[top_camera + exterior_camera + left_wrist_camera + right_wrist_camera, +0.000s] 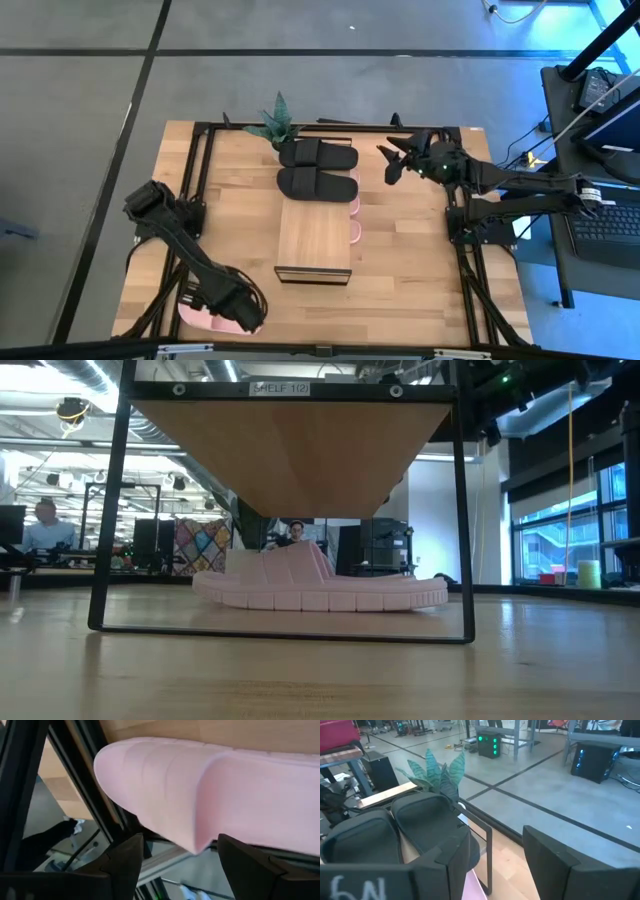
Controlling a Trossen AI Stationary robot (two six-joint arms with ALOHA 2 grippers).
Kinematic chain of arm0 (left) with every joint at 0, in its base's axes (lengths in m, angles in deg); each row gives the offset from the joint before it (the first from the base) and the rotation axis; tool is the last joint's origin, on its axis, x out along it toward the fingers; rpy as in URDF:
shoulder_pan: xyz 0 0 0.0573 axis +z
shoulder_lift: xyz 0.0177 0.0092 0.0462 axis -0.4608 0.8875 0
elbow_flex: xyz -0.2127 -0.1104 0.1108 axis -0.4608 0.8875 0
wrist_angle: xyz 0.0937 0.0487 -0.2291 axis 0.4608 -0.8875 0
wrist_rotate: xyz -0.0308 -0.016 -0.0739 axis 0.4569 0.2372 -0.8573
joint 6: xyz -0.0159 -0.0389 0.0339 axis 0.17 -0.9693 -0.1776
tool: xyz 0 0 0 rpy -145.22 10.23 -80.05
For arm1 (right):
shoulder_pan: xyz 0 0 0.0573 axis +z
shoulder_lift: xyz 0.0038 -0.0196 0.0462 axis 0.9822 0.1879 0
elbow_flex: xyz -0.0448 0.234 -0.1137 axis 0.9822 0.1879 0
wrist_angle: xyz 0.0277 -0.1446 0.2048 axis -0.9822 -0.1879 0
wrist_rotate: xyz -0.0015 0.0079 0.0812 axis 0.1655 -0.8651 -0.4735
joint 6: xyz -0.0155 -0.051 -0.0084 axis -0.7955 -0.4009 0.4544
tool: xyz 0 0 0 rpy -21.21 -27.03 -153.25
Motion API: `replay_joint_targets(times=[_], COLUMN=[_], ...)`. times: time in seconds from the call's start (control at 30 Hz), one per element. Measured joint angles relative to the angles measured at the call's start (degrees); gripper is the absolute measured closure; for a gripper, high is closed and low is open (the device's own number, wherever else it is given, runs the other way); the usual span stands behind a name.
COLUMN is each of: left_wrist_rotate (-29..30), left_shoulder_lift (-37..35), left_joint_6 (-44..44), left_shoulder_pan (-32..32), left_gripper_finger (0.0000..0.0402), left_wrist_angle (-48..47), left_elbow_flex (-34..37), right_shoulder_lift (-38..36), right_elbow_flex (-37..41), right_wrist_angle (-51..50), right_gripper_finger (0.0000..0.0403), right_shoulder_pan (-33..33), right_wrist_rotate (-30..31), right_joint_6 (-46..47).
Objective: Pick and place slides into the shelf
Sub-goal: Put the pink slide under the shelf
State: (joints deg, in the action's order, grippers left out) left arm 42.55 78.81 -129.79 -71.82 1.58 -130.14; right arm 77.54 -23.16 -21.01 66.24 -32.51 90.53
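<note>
The shelf (pixel 313 240) stands mid-table, its plank top (pixel 290 450) overhead in the low view. A pink slide (pixel 320 588) lies sole-down on the table under it, and pink edges (pixel 354 220) stick out at its right side. Two black slides (pixel 318 168) lie side by side at the shelf's far end, also in the right wrist view (pixel 395 832). Another pink slide (pixel 205 318) lies at the table's near left edge. My left gripper (pixel 245 315) is open still above it, fingers not yet around its edge (pixel 200 845). My right gripper (pixel 398 162) hovers open to the right of the black slides.
A small green plant (pixel 275 122) stands at the far edge just beyond the black slides (pixel 440 772). Dark frame rails (pixel 200 170) run along the table's left and right sides. Bare wood (pixel 410 270) lies right of the shelf. People sit in the room beyond.
</note>
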Motion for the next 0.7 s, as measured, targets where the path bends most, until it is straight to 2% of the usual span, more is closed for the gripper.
replay_joint_targets(times=[0.27,0.43,0.57,0.7], left_wrist_rotate=[-3.8,-5.4,-5.3,-5.3], left_shoulder_lift=[6.6,8.1,8.2,8.2], left_joint_6=[3.8,7.4,8.0,9.3], left_shoulder_pan=[-0.1,-0.1,-0.1,-0.1], left_gripper_finger=[0.0157,0.0164,0.0198,0.0253], left_wrist_angle=[0.1,-0.1,0.0,0.0], left_elbow_flex=[0.0,0.1,1.1,1.6], right_shoulder_lift=[2.5,3.8,3.9,3.9], right_elbow_flex=[0.0,0.0,0.0,0.0], right_wrist_angle=[0.0,0.0,0.0,0.0], right_gripper_finger=[0.0221,0.0221,0.0221,0.0221], right_shoulder_pan=[0.0,0.0,0.0,0.0], right_wrist_rotate=[-0.2,-1.0,-1.1,-1.1], right_joint_6=[0.2,0.4,0.3,0.3])
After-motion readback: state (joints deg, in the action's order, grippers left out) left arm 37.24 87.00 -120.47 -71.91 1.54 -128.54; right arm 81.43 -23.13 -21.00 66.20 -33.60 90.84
